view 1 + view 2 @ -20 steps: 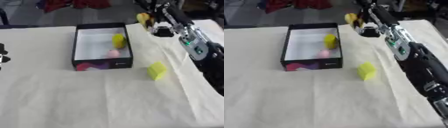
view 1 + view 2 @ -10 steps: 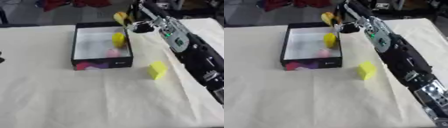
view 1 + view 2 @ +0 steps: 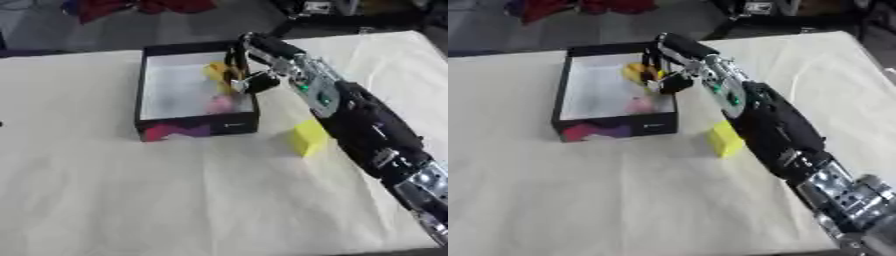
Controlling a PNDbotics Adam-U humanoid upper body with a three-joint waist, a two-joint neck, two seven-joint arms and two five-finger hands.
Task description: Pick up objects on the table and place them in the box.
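The black box (image 3: 194, 126) with a white inside stands at the middle back of the table. My right hand (image 3: 243, 70) reaches from the right over the box's right wall, fingers curled down around a yellow object (image 3: 217, 71) inside the box. How much of that yellow is a second piece lying there I cannot tell. A pink object (image 3: 219, 104) lies on the box floor just below the hand. A yellow block (image 3: 309, 137) stands on the cloth to the right of the box, under my forearm's near side. Only a dark sliver of my left hand (image 3: 2, 123) shows at the left edge.
A cream cloth (image 3: 175, 200) covers the table. Red fabric (image 3: 131, 6) and dark equipment (image 3: 332, 10) lie beyond the far edge. My right arm (image 3: 780, 130) crosses the right side of the table diagonally.
My right hand has carried the yellow object leftward and down, from beyond the box's far right corner to inside the box. The camera has shifted too.
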